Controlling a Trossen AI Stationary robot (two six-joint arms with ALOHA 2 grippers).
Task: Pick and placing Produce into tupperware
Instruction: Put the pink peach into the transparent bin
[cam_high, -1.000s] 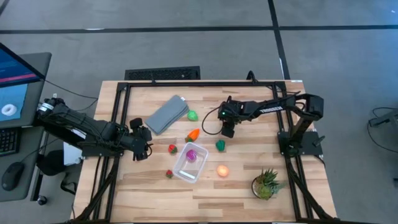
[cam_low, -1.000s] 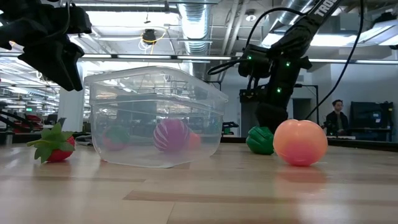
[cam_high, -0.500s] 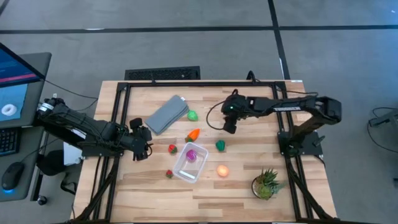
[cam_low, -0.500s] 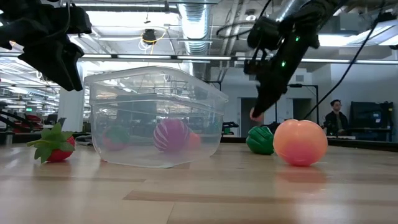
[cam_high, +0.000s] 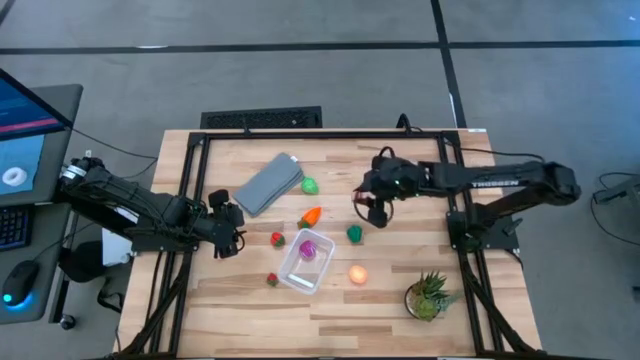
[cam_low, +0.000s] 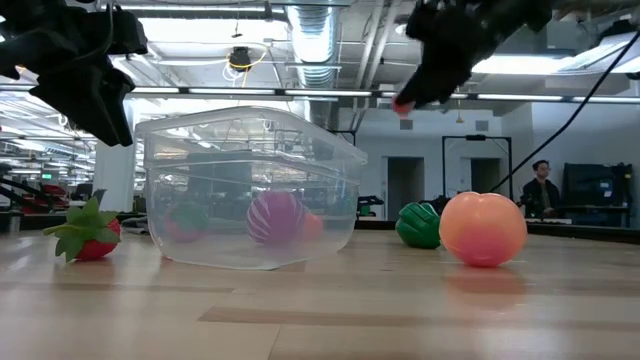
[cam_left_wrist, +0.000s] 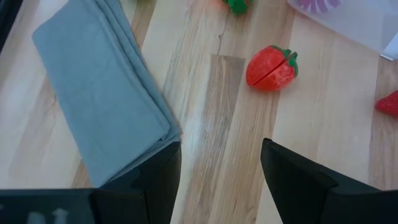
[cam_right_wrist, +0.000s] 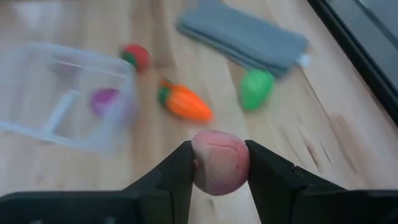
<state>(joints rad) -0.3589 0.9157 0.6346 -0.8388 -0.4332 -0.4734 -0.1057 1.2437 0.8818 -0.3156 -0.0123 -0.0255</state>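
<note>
Right claw (cam_right_wrist: 217, 171) — pinching a small pink ball (cam_right_wrist: 219, 160), raised beyond the clear tupperware (cam_high: 306, 262), which holds a purple piece (cam_high: 308, 250). Left claw (cam_left_wrist: 219, 165) — spread, empty, near the tupperware's strawberry (cam_left_wrist: 272, 66) side.

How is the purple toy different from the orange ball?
The purple toy sits inside the tupperware; the orange ball sits on the bare table beside it. In the low view the purple toy shows blurred through the clear wall, while the orange ball shows plainly and looks larger. Both are rounded and neither is held.
</note>
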